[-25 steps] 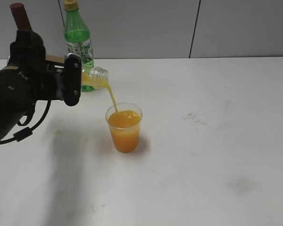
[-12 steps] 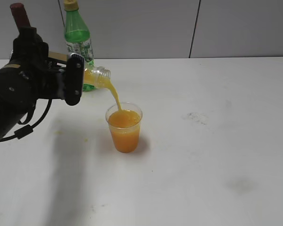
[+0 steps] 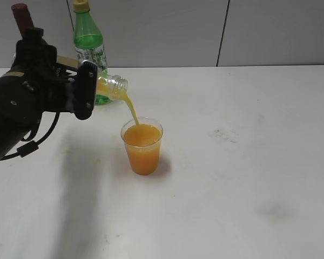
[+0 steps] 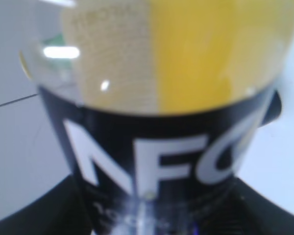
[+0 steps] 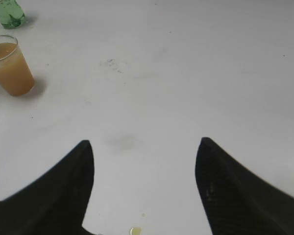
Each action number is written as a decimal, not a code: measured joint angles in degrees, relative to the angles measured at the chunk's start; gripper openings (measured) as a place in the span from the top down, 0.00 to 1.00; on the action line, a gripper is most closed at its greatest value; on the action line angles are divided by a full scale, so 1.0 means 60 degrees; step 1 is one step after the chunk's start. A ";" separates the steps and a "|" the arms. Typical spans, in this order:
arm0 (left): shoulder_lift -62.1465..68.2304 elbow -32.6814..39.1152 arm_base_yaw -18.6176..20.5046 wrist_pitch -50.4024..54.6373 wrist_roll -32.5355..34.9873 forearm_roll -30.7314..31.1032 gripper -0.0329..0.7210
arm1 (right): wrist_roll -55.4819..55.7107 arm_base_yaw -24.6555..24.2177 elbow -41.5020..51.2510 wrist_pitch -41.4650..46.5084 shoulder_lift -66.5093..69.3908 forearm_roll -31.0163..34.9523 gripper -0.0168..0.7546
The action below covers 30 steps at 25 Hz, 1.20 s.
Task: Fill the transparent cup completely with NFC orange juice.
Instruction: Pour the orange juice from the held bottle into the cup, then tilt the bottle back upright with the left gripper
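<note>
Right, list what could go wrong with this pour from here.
Overflow: the transparent cup is already filled nearly to its rim, and a stream of NFC orange juice is running in from the tilted bottle in the left gripper.

Miss: the stream lands near the middle of the cup's mouth, but a shift could spill juice on the white table.

The open right gripper is far off and cannot steady the cup.

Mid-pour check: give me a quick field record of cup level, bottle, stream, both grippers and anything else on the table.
cup: transparent cup upright on the white table, orange juice near the rim
bottle: NFC juice bottle tilted, mouth above and left of the cup, uncapped
stream: juice stream falling into the cup
left gripper: left gripper clamped on the bottle
right gripper: right gripper open, empty, away from the cup
others: green bottle and red-capped dark bottle behind the arm
</note>
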 joint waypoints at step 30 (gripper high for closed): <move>0.0000 0.0000 0.0288 0.3074 -0.6790 0.0091 0.32 | 0.0000 0.0000 0.0000 0.0000 0.0000 0.0000 0.33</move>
